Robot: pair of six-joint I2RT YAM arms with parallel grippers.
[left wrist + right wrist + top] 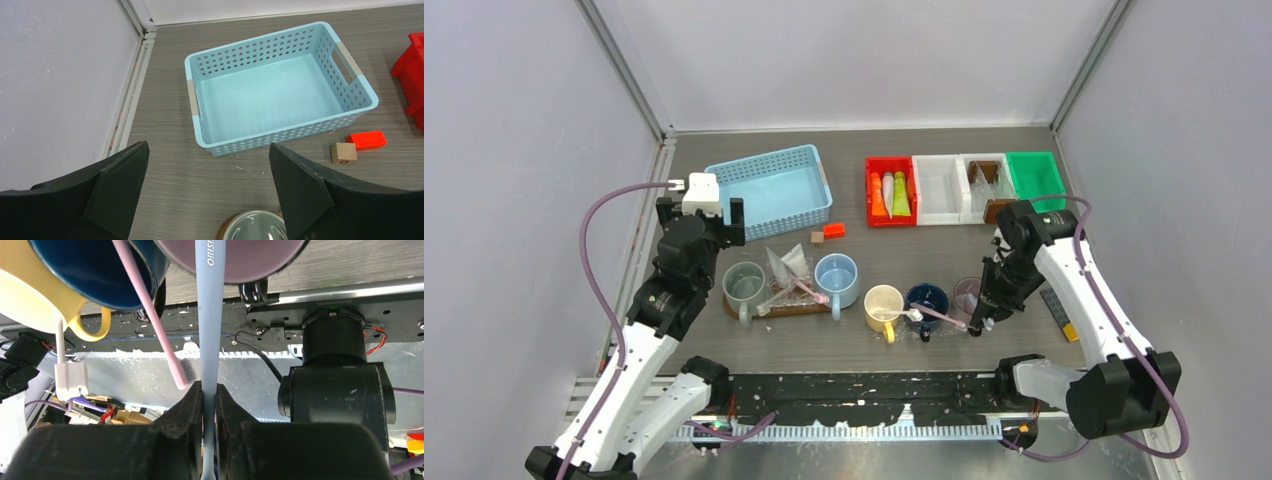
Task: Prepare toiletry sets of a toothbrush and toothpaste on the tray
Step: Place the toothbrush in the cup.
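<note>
The right gripper (209,390) is clenched on a blue toothbrush (207,300), whose shaft runs up across the mouth of the mauve mug (260,255). Whether its far end rests on the mug's bottom is hidden. The left gripper (207,147) hangs spread and empty above the table, facing the basket (280,95).

The main risk, I judge, is at the release. The brush leans with much of its length outside the rim — let go like this, it may pivot over the lip and fall off the near table edge, or lever the mug over. The pink toothbrush (150,310) in the navy mug (90,270) lies just beside the right fingers, so the opening jaws could flick it out. A sideways retreat could also shove the mauve mug into the navy one.

A wider worry shows in the top view. Of the mugs, the tray (809,310) carries only the grey-green mug (744,285) and light blue mug (836,278) — the mauve, navy and yellow mug (884,303) stand on bare table beside it. The toothpaste (901,195) lies on the tray, between the grey-green and light blue mugs, so these sets may end up incomplete or off the tray.
</note>
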